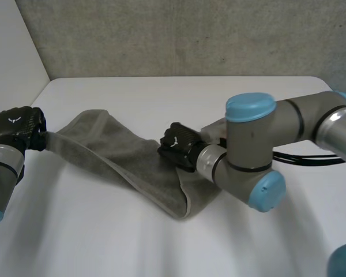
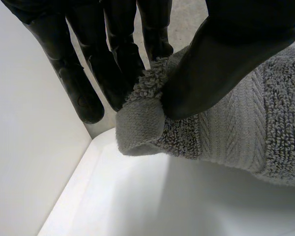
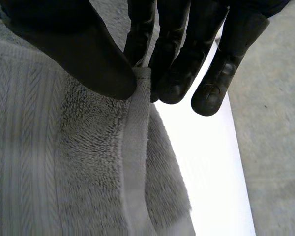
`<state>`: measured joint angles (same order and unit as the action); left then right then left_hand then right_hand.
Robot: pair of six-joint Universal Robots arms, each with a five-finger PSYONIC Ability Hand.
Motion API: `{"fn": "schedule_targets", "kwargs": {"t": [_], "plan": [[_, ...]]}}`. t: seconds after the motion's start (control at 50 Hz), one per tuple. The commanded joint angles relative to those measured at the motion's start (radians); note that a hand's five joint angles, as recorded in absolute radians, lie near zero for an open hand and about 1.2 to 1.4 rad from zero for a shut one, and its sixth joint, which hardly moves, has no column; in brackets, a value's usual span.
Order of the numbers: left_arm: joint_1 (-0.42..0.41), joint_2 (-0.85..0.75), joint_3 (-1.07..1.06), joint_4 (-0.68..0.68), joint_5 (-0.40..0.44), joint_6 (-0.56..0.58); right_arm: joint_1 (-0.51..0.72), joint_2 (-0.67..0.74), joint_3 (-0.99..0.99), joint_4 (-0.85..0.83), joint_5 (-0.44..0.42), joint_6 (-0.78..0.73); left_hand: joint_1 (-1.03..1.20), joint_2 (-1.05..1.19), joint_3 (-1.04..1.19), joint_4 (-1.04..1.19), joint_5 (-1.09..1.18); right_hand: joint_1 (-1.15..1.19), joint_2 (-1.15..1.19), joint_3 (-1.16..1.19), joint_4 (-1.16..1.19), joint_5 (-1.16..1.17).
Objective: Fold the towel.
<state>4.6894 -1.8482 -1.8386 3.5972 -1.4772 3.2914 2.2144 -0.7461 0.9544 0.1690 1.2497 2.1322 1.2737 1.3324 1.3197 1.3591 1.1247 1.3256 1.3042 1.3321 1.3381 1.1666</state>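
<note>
A grey towel [image 1: 124, 158] stretches across the white table [image 1: 179, 95] between both hands, twisted and sagging in its middle. My left hand [image 1: 18, 128] holds it at the table's left side; its thumb and fingers [image 2: 115, 64] pinch a hemmed corner of the towel [image 2: 226, 128]. My right hand [image 1: 179, 145] sits on the towel's right part, near the middle of the table. There its thumb and fingers [image 3: 169, 54] pinch the hemmed edge of the towel [image 3: 78, 167], which hangs down under the palm.
A grey wall [image 1: 179, 34] rises behind the table's far edge, and a pale wall [image 1: 11, 52] stands to the left. My right arm [image 1: 259, 150] reaches in over the table's right half. Bare tabletop lies in front of the towel.
</note>
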Motion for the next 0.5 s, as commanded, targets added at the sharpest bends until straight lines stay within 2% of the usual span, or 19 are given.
{"fn": "schedule_targets", "kwargs": {"t": [0.02,0.16,0.28,0.3,0.32,0.34,0.36,0.5], "plan": [[0.002,0.004,0.001,0.0,0.0,0.001,-0.065,-0.128,0.13,-0.013,0.004,0.035,0.123,0.064,0.077,0.037,0.097,0.071,0.092,0.064,0.058,0.055],[0.002,0.015,-0.004,0.0,0.0,-0.001,-0.171,-0.307,0.323,-0.058,-0.006,0.175,0.123,0.064,0.077,0.037,0.097,0.071,0.092,0.064,0.058,0.055],[-0.003,0.018,-0.007,-0.002,-0.002,-0.001,-0.191,-0.335,0.44,-0.109,-0.033,0.173,0.123,0.064,0.077,0.037,0.097,0.071,0.092,0.064,0.058,0.055],[-0.006,0.018,-0.008,-0.002,-0.002,-0.001,-0.188,-0.329,0.469,-0.129,-0.041,0.172,0.123,0.064,0.077,0.037,0.097,-0.021,0.0,-0.028,-0.034,-0.037],[-0.012,0.018,-0.008,-0.002,-0.002,-0.001,-0.183,-0.311,0.495,-0.159,-0.041,0.172,0.123,0.064,0.077,0.037,0.097,-0.208,-0.187,-0.215,-0.221,-0.224],[-0.012,0.018,-0.008,-0.002,-0.002,-0.001,-0.183,-0.311,0.495,-0.16,-0.041,0.172,0.123,0.064,0.077,0.037,0.097,-0.21,-0.189,-0.217,-0.223,-0.226],[-0.017,0.018,-0.011,-0.002,-0.002,-0.001,-0.18,-0.293,0.51,-0.187,-0.035,0.173,0.123,0.064,0.077,0.037,0.097,-0.306,-0.285,-0.313,-0.319,-0.322],[-0.018,0.018,-0.019,0.0,-0.002,-0.001,-0.174,-0.268,0.55,-0.293,-0.032,0.179,0.123,0.064,0.077,0.037,0.097,-0.421,-0.4,-0.428,-0.434,-0.437]]}}
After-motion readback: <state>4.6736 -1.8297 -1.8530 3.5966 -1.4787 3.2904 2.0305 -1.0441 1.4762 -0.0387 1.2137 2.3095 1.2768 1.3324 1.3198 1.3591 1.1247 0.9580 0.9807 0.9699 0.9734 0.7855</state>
